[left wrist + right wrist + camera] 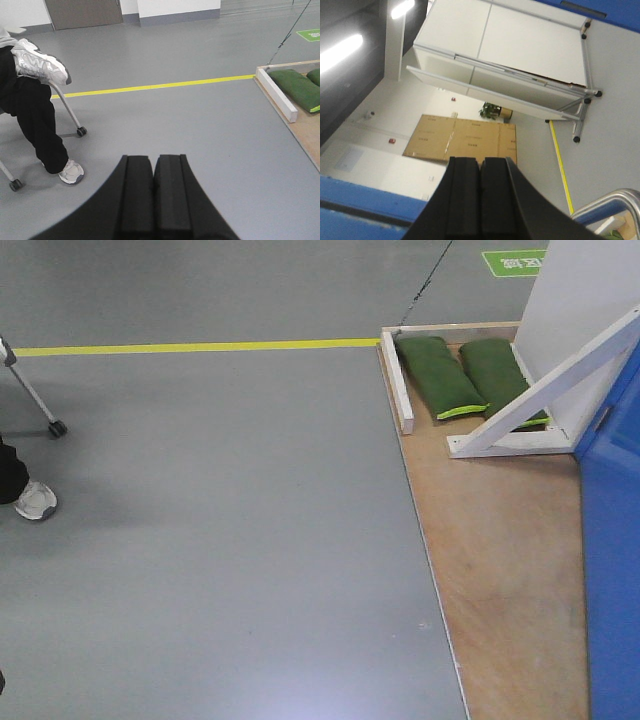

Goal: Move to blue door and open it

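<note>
Grey floor [200, 560] with yellow line [200, 346]; blue door [614, 570] at right.

left gripper [153, 161]: matte black all over; two blocky fingers [136, 190] with flat tops and rounded corners, one on either side of a thin centre seam; out from the seam the body flares into a wide curved skirt; right gripper [481, 162]: same build, black; faint grey sheen on the flared sides away from its seam
</note>
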